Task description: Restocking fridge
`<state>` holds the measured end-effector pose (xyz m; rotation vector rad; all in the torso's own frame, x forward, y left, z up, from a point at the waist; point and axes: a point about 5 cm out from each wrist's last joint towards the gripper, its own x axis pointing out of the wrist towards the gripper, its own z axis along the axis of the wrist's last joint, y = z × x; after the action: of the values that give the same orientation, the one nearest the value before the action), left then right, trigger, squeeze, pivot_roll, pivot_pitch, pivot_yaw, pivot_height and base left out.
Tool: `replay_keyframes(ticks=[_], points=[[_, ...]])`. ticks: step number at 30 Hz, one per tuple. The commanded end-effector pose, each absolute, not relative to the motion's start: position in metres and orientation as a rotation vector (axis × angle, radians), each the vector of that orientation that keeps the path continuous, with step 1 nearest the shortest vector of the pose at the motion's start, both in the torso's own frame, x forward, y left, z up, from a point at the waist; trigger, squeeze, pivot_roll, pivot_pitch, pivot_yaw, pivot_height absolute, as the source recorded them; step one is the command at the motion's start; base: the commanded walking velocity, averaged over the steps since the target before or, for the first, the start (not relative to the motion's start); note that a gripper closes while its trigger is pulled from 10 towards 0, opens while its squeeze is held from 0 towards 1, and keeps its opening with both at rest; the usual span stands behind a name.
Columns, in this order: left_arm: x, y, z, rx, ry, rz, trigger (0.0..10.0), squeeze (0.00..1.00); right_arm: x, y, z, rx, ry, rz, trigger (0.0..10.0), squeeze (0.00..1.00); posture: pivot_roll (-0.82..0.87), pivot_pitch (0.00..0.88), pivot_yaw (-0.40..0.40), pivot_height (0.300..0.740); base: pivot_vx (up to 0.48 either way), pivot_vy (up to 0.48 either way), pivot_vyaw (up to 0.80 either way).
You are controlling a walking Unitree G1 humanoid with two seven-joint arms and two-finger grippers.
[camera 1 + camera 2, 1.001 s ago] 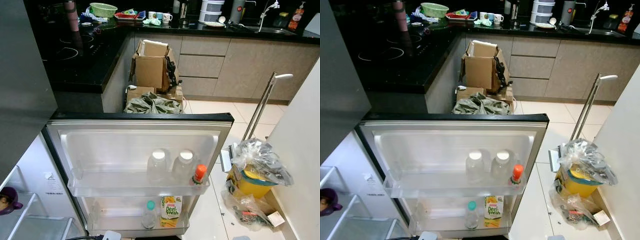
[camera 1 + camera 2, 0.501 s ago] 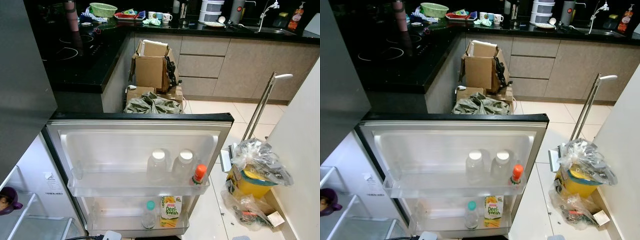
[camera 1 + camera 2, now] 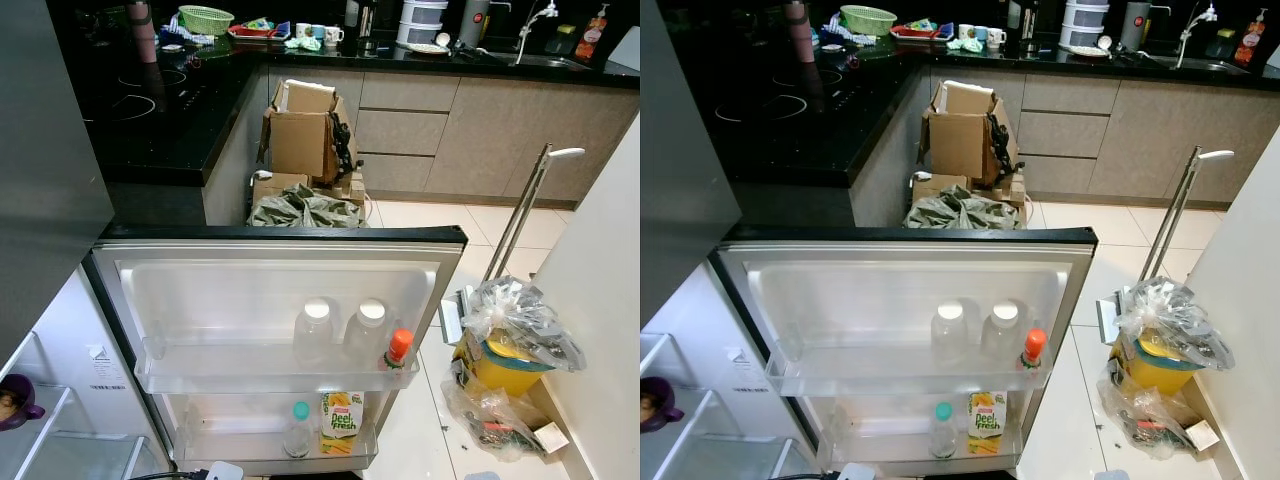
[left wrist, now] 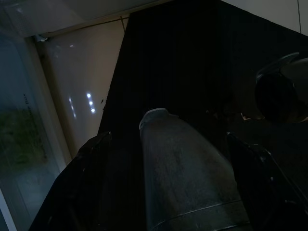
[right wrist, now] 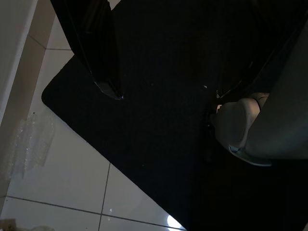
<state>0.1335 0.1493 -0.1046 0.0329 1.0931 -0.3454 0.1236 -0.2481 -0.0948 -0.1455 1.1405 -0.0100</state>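
Fridge door point(image 3: 280, 290) open ahead of and above both grippers. Left gripper point(image 4: 190, 178) open and empty; right gripper point(image 5: 159, 72) apart, idle (over a black mat). Pick up a bottle, then raise it upright to upper door shelf point(image 3: 200, 372), free space beside the two white-capped bottles point(image 3: 340, 330).

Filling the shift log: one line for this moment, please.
fridge door: open | upper shelf: two white-capped bottles, orange-capped bottle | lower shelf: juice carton
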Motion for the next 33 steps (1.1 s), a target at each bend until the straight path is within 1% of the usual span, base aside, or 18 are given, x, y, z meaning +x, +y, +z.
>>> replay_keyframes(ticks=[1, 33], points=[[0.1258, 0.1415, -0.1075, 0.025, 1.122, -0.364, 10.0, 0.00, 0.1216, -0.2466, -0.0960, -0.147, 1.156, -0.005, 10.0, 0.00, -0.07, 0.000, -0.080, 0.740, 0.000, 0.000, 0.00], [0.1262, 0.1418, -0.1072, 0.024, 1.118, -0.371, 10.0, 0.00, 0.1183, -0.2477, -0.0967, -0.145, 1.163, -0.008, 10.0, 0.00, -0.07, 0.000, -0.076, 0.740, 0.000, 0.000, 0.00]])
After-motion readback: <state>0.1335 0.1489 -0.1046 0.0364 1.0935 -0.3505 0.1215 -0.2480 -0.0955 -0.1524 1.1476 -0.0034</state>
